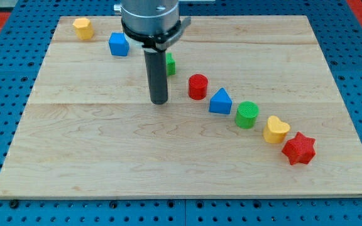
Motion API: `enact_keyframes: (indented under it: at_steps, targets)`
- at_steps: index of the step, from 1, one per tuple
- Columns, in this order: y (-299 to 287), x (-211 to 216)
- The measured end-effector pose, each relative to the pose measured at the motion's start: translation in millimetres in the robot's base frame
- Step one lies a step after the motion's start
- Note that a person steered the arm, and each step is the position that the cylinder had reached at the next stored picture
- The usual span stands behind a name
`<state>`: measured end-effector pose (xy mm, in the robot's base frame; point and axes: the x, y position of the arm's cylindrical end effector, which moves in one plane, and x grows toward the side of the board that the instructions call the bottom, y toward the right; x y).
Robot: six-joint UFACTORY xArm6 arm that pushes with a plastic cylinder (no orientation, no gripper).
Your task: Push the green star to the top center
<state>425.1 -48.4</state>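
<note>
The green star [170, 63] sits above the board's middle, mostly hidden behind my dark rod; only its right edge shows. My tip [159, 101] rests on the wooden board [105, 144], just below and slightly left of the star. A red cylinder [198, 86] stands to the star's lower right.
A diagonal row runs down to the view's right: blue triangle [220, 101], green cylinder [247, 115], yellow heart [275, 129], red star [299, 149]. A blue cube [119, 44] and a yellow hexagon [83, 28] sit at the top left.
</note>
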Motion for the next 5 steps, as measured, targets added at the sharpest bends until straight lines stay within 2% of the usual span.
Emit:
enact_keyframes:
  at_steps: [2,4,5]
  targets:
    - [6,-57]
    - [6,-140]
    - [39,-175]
